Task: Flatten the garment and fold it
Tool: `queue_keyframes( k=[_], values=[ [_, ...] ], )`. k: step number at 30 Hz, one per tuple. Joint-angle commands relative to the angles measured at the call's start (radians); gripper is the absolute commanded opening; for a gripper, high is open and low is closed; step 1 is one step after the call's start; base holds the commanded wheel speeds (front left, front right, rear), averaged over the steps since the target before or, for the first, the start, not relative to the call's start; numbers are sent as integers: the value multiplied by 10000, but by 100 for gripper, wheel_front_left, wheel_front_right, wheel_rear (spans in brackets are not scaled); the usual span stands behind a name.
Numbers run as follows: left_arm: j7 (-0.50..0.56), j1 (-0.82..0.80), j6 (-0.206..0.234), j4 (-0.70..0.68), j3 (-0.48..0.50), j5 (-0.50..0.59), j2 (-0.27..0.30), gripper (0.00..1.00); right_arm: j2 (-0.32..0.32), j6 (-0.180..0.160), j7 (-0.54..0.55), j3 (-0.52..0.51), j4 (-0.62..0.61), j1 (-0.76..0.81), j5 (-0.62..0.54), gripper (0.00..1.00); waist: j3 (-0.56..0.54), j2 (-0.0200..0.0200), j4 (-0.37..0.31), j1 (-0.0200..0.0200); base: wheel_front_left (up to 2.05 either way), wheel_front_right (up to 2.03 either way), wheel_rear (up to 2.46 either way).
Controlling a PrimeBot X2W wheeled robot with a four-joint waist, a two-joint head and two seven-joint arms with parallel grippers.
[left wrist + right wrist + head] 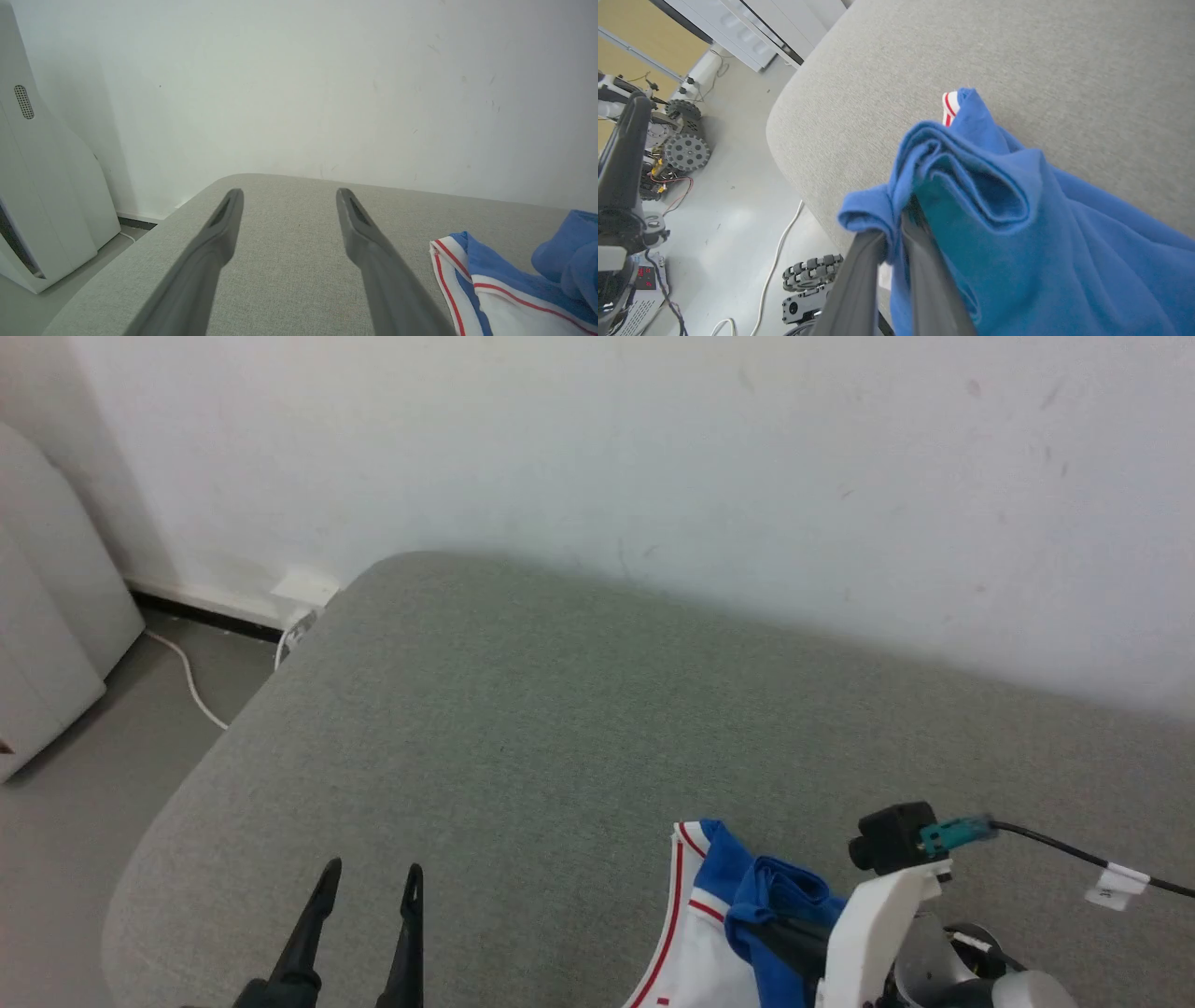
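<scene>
The garment (695, 933), royal blue with a white panel and red-striped trim, lies bunched at the near right of the grey padded surface (560, 709). My right gripper (761, 924) is shut on a blue fold of it, lifting that fold off the surface. In the right wrist view the two fingers (859, 280) pinch the blue cloth (1017, 224) near their tips, and a bit of striped trim (948, 106) peeks out beyond. My left gripper (371, 870) hangs open over bare surface to the garment's left, holding nothing. The left wrist view shows the spread left gripper (289, 192) and the garment (495, 284) at lower right.
A white wall (653, 448) backs the surface. The rounded left corner drops to a grey floor with a white cable (191, 681) and a pale cabinet (47, 616). Beyond the near edge, the right wrist view shows wheeled equipment (686, 151) and a cable (777, 261).
</scene>
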Motion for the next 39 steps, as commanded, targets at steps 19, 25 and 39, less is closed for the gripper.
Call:
queue_keyframes(
  k=[19, 25, 39],
  values=[
    [-47, -406, -88, 283, 13, -111, -42, 100, 319, -6, -2248, 1636, 3000, -1926, 22, 100, 482, 0, 841, 0, 0, 0, 0],
    [-47, -407, -39, 190, 25, -154, -42, 100, -589, -6, -3498, 1996, 2887, -2696, -732, 100, 245, 0, 223, 0, 0, 0, 0],
    [-47, -226, 62, 76, 99, -676, -43, 100, -2849, -6, -7440, 1003, 3312, -3599, -3903, 100, -137, 0, -1712, 0, 0, 0, 0]
  ],
)
